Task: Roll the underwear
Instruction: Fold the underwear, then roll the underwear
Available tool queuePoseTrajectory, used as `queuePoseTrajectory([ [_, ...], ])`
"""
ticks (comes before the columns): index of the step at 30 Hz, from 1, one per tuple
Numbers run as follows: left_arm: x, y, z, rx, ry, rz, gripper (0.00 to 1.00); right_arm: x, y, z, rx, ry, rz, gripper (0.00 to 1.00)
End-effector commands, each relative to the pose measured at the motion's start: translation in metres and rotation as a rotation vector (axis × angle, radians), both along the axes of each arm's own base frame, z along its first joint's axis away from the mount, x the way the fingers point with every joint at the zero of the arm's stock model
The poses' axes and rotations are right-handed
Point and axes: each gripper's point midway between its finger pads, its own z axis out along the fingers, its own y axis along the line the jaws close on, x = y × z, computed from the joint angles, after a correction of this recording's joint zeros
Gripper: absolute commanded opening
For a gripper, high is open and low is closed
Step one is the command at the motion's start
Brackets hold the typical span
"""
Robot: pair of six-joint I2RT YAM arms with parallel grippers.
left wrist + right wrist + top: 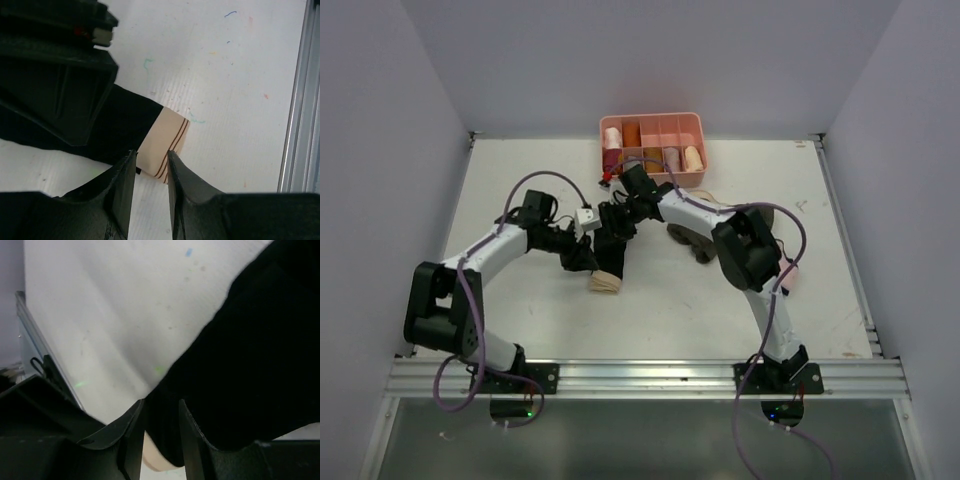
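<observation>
While underwear (612,258) lies outside, pink bin (650,119), rolls (632,134) inside

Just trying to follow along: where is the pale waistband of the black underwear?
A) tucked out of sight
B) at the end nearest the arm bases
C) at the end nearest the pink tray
B: seen from above, the underwear has its beige waistband at the end farthest from the pink tray.

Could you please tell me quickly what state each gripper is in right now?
Left gripper: jaws narrowly apart at the waistband of the underwear; grip cannot be told.
Right gripper: closed on the underwear's black cloth.
</observation>
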Motion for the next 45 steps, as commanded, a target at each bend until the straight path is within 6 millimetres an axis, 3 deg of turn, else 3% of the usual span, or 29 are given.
queuePoseTrajectory([
  [1, -0.003, -0.018, -0.007, -0.061, 0.013, -0.053, 0.35, 0.006, -0.007, -0.027, -0.025, 0.058, -0.025, 0.37],
  [4, -0.007, -0.015, -0.027, -0.010, 0.038, -0.070, 0.35, 0.001, -0.008, -0.044, -0.048, 0.095, -0.020, 0.37],
  [8, -0.022, 0.004, -0.069, 0.131, 0.150, -0.083, 0.29, -0.002, -0.010, -0.055, -0.071, 0.109, -0.007, 0.37],
  [13, -0.028, 0.018, -0.085, 0.220, 0.153, -0.087, 0.25, 0.001, -0.010, -0.056, -0.081, 0.091, 0.012, 0.37],
  [15, -0.026, 0.014, -0.074, 0.193, 0.128, -0.127, 0.27, 0.003, -0.008, -0.046, -0.067, 0.069, 0.020, 0.37],
  [16, -0.027, 0.008, -0.057, 0.149, 0.096, -0.144, 0.32, 0.003, -0.008, -0.041, -0.056, 0.052, 0.028, 0.38],
  [18, -0.021, 0.006, -0.034, 0.102, 0.016, -0.129, 0.40, 0.005, -0.006, -0.010, -0.009, -0.004, 0.039, 0.42],
  [19, -0.010, 0.004, -0.009, 0.076, -0.102, -0.116, 0.45, 0.008, -0.005, 0.001, 0.011, -0.045, 0.043, 0.47],
  [20, -0.009, 0.003, 0.002, 0.065, -0.140, -0.103, 0.49, 0.009, -0.005, 0.026, 0.037, -0.100, 0.049, 0.50],
  [22, 0.005, 0.006, 0.034, 0.062, -0.278, -0.040, 0.67, 0.011, -0.010, 0.049, 0.037, -0.172, 0.064, 0.58],
  [23, 0.007, 0.008, 0.042, 0.065, -0.303, -0.023, 0.71, 0.014, -0.011, 0.064, 0.041, -0.216, 0.066, 0.61],
  [24, 0.013, 0.012, 0.053, 0.066, -0.325, 0.009, 0.82, 0.016, -0.016, 0.087, 0.046, -0.275, 0.054, 0.66],
  [25, 0.018, 0.018, 0.061, 0.081, -0.355, 0.048, 1.00, 0.015, -0.021, 0.093, 0.031, -0.316, 0.072, 0.74],
  [27, 0.033, 0.031, 0.073, 0.061, -0.332, 0.180, 1.00, 0.014, -0.032, 0.104, -0.004, -0.376, 0.082, 0.80],
  [28, 0.051, 0.040, 0.077, 0.072, -0.349, 0.269, 1.00, 0.015, -0.039, 0.112, -0.017, -0.424, 0.085, 0.88],
  [30, 0.070, 0.053, 0.084, 0.049, -0.281, 0.421, 1.00, 0.010, -0.048, 0.101, -0.054, -0.421, 0.087, 0.91],
  [31, 0.077, 0.058, 0.071, 0.078, -0.224, 0.448, 1.00, 0.002, -0.052, 0.090, -0.065, -0.393, 0.103, 0.92],
  [32, 0.087, 0.060, 0.077, 0.087, -0.239, 0.433, 1.00, -0.002, -0.053, 0.085, -0.064, -0.377, 0.111, 0.93],
  [33, 0.076, 0.057, 0.056, 0.106, -0.139, 0.361, 1.00, -0.014, -0.054, 0.075, -0.044, -0.336, 0.138, 0.93],
  [34, 0.078, 0.059, 0.052, 0.127, -0.149, 0.328, 1.00, -0.011, -0.051, 0.078, -0.033, -0.352, 0.136, 0.93],
  [37, 0.100, 0.096, 0.024, 0.303, -0.235, 0.432, 0.97, -0.018, -0.063, 0.050, -0.085, -0.320, 0.094, 0.84],
  [38, 0.096, 0.105, 0.006, 0.381, -0.259, 0.431, 0.94, -0.013, -0.070, 0.042, -0.135, -0.326, 0.071, 0.81],
  [39, 0.105, 0.112, 0.008, 0.431, -0.334, 0.454, 0.90, -0.016, -0.080, 0.032, -0.188, -0.313, 0.078, 0.79],
  [41, 0.102, 0.108, -0.005, 0.489, -0.392, 0.384, 0.90, -0.020, -0.090, 0.022, -0.218, -0.290, 0.083, 0.78],
  [42, 0.096, 0.095, -0.015, 0.471, -0.372, 0.305, 0.90, -0.024, -0.095, 0.018, -0.222, -0.277, 0.098, 0.78],
  [44, 0.087, 0.077, -0.017, 0.447, -0.412, 0.028, 0.84, -0.028, -0.106, 0.012, -0.229, -0.257, 0.103, 0.79],
  [45, 0.068, 0.071, -0.037, 0.428, -0.324, -0.072, 0.84, -0.033, -0.112, 0.010, -0.230, -0.240, 0.124, 0.80],
])
